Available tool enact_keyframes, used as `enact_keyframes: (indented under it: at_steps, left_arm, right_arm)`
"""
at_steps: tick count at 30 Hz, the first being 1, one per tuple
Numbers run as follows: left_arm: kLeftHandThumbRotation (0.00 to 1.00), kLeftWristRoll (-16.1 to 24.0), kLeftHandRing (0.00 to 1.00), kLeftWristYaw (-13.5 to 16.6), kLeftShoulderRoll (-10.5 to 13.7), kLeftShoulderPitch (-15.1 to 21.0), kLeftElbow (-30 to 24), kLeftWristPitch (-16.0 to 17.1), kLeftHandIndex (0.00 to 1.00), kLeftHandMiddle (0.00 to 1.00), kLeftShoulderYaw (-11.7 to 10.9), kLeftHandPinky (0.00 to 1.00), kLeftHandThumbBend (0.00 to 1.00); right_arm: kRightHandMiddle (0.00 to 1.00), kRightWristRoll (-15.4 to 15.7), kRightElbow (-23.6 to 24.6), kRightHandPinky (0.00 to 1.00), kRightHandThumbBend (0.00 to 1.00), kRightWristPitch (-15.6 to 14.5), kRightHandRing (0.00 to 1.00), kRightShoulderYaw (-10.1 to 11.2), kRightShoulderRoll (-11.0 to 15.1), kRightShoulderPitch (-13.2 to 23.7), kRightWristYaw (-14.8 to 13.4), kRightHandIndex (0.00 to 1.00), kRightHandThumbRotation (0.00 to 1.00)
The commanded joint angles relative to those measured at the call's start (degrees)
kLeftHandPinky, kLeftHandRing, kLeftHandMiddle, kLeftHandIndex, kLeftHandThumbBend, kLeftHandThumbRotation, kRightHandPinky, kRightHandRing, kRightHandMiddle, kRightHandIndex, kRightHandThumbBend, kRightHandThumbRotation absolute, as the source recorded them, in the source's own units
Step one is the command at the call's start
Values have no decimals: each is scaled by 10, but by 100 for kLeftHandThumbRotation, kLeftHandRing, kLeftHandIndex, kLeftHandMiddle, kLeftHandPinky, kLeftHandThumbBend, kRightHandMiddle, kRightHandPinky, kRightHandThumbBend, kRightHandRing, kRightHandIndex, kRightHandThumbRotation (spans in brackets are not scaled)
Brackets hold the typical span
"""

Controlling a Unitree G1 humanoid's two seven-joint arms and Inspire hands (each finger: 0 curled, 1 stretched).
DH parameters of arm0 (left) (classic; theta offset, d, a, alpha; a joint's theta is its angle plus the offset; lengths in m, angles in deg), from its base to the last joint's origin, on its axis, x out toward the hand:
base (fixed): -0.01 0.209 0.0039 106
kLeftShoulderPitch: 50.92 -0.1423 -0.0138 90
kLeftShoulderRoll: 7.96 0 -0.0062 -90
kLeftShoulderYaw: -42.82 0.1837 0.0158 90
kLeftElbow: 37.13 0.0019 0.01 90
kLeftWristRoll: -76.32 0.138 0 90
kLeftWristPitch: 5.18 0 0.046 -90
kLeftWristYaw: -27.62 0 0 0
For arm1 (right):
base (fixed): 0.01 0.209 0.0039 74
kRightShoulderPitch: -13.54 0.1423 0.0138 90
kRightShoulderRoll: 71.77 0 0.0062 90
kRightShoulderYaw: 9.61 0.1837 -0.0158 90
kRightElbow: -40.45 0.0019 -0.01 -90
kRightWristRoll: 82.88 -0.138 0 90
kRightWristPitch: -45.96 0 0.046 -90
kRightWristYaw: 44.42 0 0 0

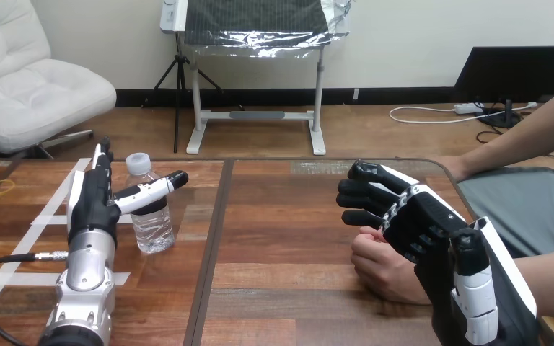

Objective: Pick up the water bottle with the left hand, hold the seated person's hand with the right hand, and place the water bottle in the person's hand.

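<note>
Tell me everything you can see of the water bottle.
The water bottle is of clear ribbed plastic, with a white screw cap on. It stands upright on the wooden table, at the view's left. The left hand stands close on its left, fingers straight and pointing away. Its thumb stretches across the bottle's upper front and seems to touch it. How full the bottle is cannot be told.

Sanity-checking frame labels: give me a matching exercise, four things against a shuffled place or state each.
Things:
1. bottle
2. left robot hand
3. right robot hand
4. person's hand

States:
A. under a robot hand, view's right
B. upright, capped
C. fingers straight, thumb across the bottle
D. over the person's hand

Pairs: 1-B, 2-C, 3-D, 4-A
</note>
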Motion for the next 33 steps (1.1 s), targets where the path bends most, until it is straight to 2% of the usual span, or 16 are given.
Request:
enact_keyframes:
  at_steps: [1, 13, 33]
  left_arm:
    - [19, -3, 100, 7, 2, 56, 9, -1, 100, 100, 8, 99, 100]
    - [20, -3, 100, 11, 0, 67, 22, -14, 100, 100, 14, 97, 100]
    - [20, -15, 100, -1, -6, 82, 42, -33, 100, 100, 16, 96, 100]
  right_arm:
    - [80, -4, 27, 77, 75, -1, 80, 7, 2, 30, -1, 81, 100]
    - [80, -7, 27, 76, 74, -1, 80, 8, 3, 31, 1, 81, 100]
    - [79, -4, 30, 76, 75, -4, 79, 8, 2, 30, -1, 81, 100]
